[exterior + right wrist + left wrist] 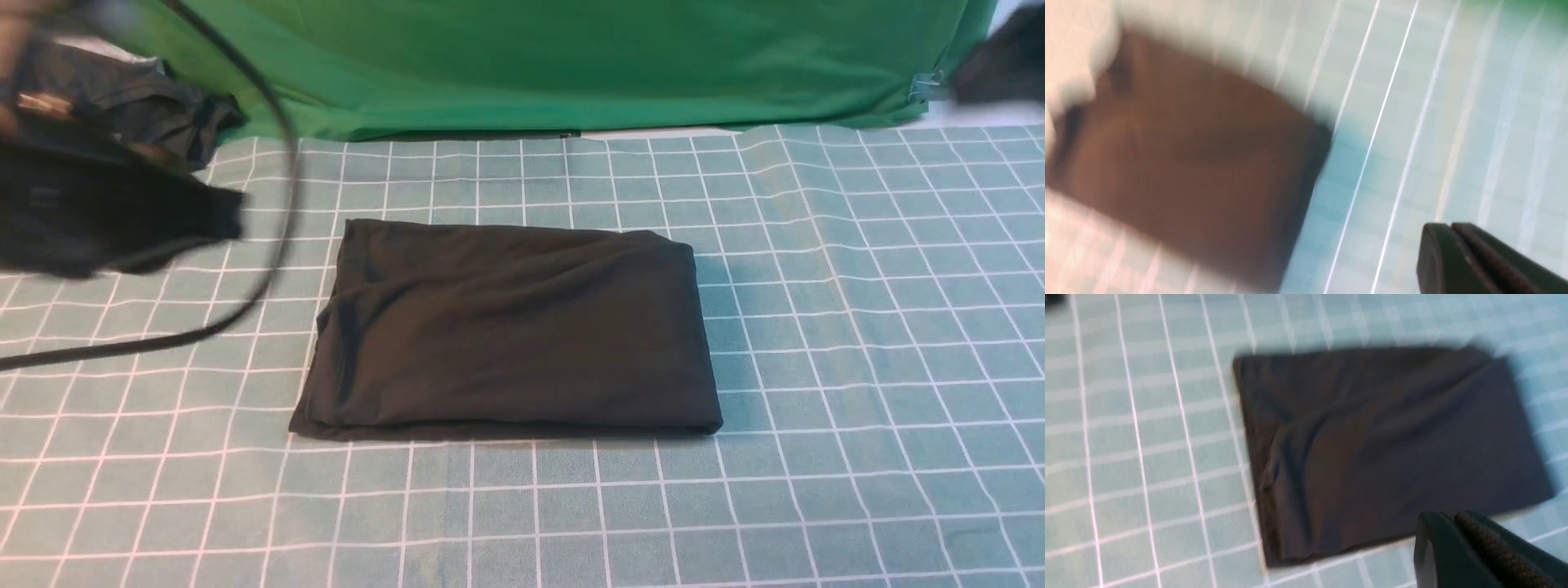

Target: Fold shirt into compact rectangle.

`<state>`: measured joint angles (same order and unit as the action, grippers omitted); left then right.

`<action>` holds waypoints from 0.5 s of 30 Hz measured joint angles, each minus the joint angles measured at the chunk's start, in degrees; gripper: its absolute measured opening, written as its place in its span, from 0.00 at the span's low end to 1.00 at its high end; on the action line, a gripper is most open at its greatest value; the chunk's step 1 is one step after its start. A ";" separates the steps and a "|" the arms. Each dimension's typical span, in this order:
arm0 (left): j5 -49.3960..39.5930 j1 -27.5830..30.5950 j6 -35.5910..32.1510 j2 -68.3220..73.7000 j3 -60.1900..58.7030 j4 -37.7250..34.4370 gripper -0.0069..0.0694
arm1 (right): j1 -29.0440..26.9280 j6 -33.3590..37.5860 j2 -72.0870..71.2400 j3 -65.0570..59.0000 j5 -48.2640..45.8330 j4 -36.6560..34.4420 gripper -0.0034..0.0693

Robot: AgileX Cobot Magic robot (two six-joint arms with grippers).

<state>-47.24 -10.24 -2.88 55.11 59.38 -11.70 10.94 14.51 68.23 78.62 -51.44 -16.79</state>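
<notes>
One black shirt (510, 327), folded, creased rectangle

The left arm (106, 212) shows as a dark, motion-blurred mass at the far left edge of the front view, raised off the surface, while the right arm (1000, 65) is only a blurred dark shape in the top right corner. In the left wrist view the left gripper (1455, 522) has its two fingers pressed together, nothing between them. The right gripper (1451, 230) is likewise clamped together and empty.
</notes>
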 joint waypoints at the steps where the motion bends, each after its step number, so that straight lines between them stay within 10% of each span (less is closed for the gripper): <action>1: -0.05 0.00 0.43 -4.23 -0.15 -0.53 0.10 | 0.00 0.66 -5.22 -1.29 4.08 0.07 0.08; 15: 0.46 0.00 3.22 -37.20 -14.08 -2.10 0.10 | 0.00 3.82 -46.72 -38.53 45.18 0.34 0.08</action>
<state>-46.79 -10.24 0.33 17.91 45.30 -13.80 10.94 18.33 21.52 40.09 -6.25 -16.45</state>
